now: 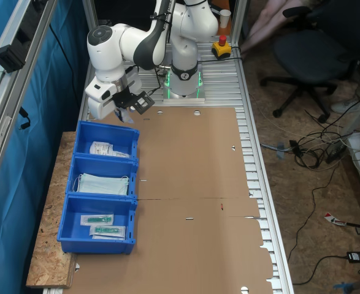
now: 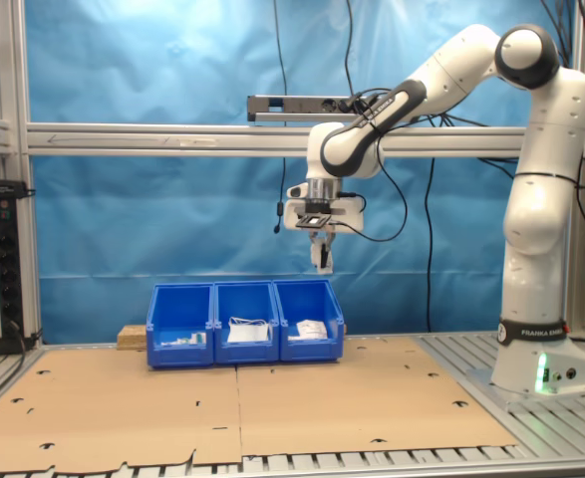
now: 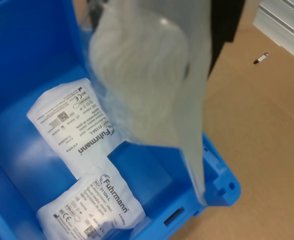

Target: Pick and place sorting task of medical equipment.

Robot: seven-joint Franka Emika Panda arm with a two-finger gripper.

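Observation:
My gripper [image 1: 126,110] hangs above the blue bin [image 1: 134,142] closest to the arm's base, shut on a white sachet of medical equipment [image 3: 152,75]. In the wrist view that sachet dangles blurred over the bin's edge. In the second exterior view the gripper [image 2: 321,251] sits well above the bin [image 2: 336,321] at the row's end, with the sachet [image 2: 323,261] hanging from it. Two more white printed sachets [image 3: 76,125] [image 3: 94,205] lie flat on the bin's floor, also seen as a pale heap [image 1: 106,149].
The middle bin [image 1: 132,169] holds pale blue face masks [image 1: 103,183]. The bin farthest from the base [image 1: 130,214] holds clear packets with teal-green items [image 1: 100,219]. Brown cardboard [image 1: 198,184] covers the table. A chipboard strip [image 1: 48,245] runs behind the bins.

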